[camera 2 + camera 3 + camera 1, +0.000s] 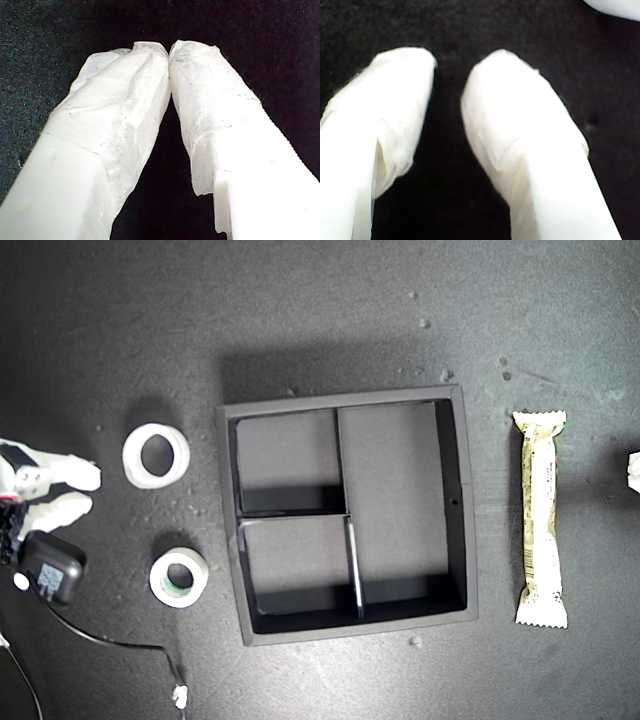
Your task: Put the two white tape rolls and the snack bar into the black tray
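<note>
Here, matte black tray [455, 500] mid-table, three compartments, larger tape roll [156, 455] and green-cored smaller tape roll [180, 577] toward the exterior view's left, cream snack bar [541, 518] toward its right, my first gripper [169, 50] pressed together, my second gripper [451, 75] slightly spread.

We note a matte black tray [467, 530] on a dark charcoal worktop [330, 310] flecked with pale specks. Both tape rolls are white, the larger [156, 455] plain, the smaller [180, 577] green-cored. The snack bar [541, 519] is cream and yellow-green.
</note>
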Robot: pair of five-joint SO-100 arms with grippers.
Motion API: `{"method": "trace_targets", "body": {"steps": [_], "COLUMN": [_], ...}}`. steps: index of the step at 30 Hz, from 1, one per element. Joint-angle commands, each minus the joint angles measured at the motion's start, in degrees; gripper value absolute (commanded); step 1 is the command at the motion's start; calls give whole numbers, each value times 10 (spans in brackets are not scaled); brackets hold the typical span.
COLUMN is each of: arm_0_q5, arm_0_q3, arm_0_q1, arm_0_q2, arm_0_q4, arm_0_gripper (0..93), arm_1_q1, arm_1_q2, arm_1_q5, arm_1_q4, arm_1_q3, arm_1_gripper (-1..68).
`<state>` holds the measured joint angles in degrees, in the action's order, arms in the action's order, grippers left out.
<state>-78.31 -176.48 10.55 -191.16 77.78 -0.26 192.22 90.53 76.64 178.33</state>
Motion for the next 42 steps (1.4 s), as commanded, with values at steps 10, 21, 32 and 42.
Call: {"method": "trace_targets", "body": {"steps": [10,21,32,42], "arm_0_q5": [-104,-184,-229,-78], "arm_0_q3": [-33,-33,-33,-18], "arm_0_q1": [-33,43,115,133], "arm_0_q2": [-28,-27,-27,-27], "arm_0_q4": [22,22,-7,-199], "arm_0_gripper": [14,0,219,230], "arm_1_q1": [29,37,94,71], "arm_1_q2": [-4,-4,-4,-4], "arm_1_q5": [-73,-58,43,217], "arm_1_q4": [2,-122,-323,-349], "arm_1_q3": [7,7,7,7], "arm_1_gripper": [-1,-2,-1,357]}}
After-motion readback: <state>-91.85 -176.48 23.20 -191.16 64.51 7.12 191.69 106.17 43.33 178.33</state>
